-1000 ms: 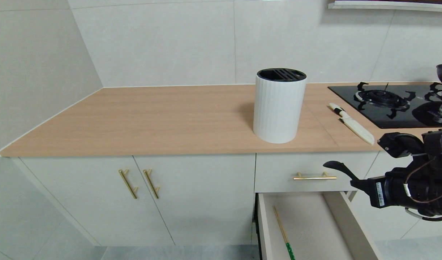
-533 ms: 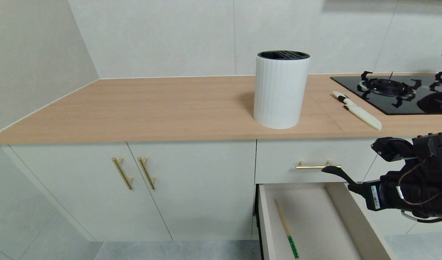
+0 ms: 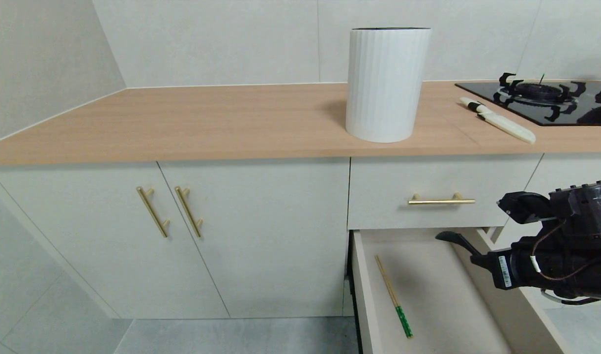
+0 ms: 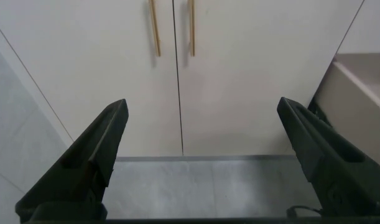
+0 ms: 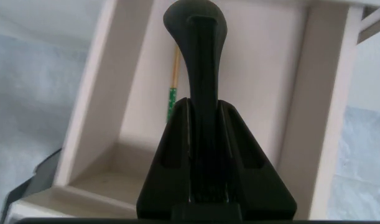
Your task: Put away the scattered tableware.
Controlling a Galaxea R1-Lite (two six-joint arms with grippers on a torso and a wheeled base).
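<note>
- Chopsticks are lying flat inside the open drawer, near its left wall, so I am counting that piece as already put away
- Knife is lying on the desk, between the white ribbed holder and the stove, apart from the holder, so I am judging it to be a piece left to store
- My right claw is hovering above the right side of the drawer, its fingers closed on a black spoon
- My left claw is hanging low, spread wide and carrying nothing, facing the cabinet doors beside the drawer
- I am reckoning the job as partly done: one item is sitting stowed, one is in my right claw, one is waiting on the desk, and the drawer is standing open, probably needing to be pushed shut at the end
</note>
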